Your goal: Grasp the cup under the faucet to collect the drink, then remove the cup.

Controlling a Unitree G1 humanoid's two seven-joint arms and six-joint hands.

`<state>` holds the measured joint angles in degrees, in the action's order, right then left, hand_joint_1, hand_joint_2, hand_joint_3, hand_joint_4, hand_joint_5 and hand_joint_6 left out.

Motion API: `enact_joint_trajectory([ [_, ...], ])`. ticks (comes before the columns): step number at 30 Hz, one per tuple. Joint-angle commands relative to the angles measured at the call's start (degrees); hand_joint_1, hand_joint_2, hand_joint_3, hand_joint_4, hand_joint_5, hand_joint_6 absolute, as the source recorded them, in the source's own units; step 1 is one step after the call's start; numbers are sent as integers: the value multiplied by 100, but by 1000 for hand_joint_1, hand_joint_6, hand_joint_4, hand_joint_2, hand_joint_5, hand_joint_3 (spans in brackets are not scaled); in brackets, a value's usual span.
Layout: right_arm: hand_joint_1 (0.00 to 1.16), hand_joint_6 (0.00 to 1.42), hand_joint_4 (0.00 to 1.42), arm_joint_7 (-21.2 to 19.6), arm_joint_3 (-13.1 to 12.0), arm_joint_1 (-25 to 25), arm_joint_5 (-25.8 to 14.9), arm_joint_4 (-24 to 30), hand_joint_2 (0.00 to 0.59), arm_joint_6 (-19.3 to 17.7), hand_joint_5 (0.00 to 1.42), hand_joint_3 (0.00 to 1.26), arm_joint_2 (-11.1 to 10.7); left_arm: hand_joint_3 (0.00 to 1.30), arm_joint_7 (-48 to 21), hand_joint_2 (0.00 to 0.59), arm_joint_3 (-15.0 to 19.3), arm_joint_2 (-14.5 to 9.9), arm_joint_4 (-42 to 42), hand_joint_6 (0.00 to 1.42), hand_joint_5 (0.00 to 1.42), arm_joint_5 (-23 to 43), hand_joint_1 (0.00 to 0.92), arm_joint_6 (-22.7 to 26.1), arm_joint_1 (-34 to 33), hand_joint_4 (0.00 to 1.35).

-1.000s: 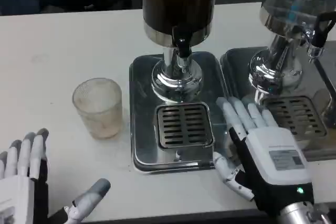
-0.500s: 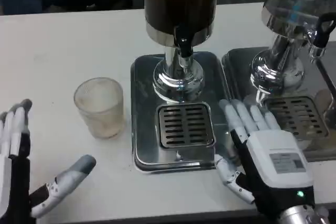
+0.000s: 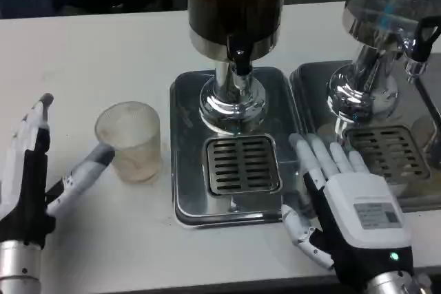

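A clear frosted plastic cup (image 3: 129, 141) stands upright on the white table, left of the steel drip tray (image 3: 185, 197). It is not under the faucet (image 3: 239, 60) of the dark drink dispenser (image 3: 236, 5). My left hand (image 3: 43, 177) is open just left of the cup, thumb tip close to the cup's side, fingers raised on its far left. My right hand (image 3: 337, 191) lies flat and open between the two drip trays, palm down, holding nothing.
A slotted grille (image 3: 243, 164) sits in the tray below the faucet. A second dispenser (image 3: 386, 25) with its own tray and grille (image 3: 389, 153) stands at the right. The table's front edge runs just below both hands.
My left hand has risen from the front edge and moved forward beside the cup, turning on edge with the thumb reaching near the cup. The right hand and cup stay put.
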<state>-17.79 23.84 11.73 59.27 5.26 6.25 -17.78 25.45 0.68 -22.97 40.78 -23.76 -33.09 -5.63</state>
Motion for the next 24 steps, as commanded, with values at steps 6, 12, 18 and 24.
enact_joint_trajectory([
  [6, 0, 0, 0, 91, 41, 20, 76, 160, 521, 63, 0, 0, 28, 0, -231, 0, -225, 115, 1789, 0, 0, 241, 18, -911, -978, 0],
  [12, 0, 0, 0, 138, 57, 22, 95, 195, 521, 67, 0, 0, 9, 0, -434, 0, -445, 167, 2186, 0, 0, 182, 69, -992, -1250, 0],
  [18, 0, 0, 0, 178, 113, 55, 121, 242, 521, 64, 0, 0, 19, 0, -342, 0, -678, 160, 2466, 0, 0, 68, 156, -799, -1532, 0],
  [24, 0, 0, 0, 188, 134, 150, 162, 328, 522, 142, 0, 0, 49, 0, -356, 1, -659, 380, 2691, 0, 0, 190, 210, -827, -1725, 0],
])
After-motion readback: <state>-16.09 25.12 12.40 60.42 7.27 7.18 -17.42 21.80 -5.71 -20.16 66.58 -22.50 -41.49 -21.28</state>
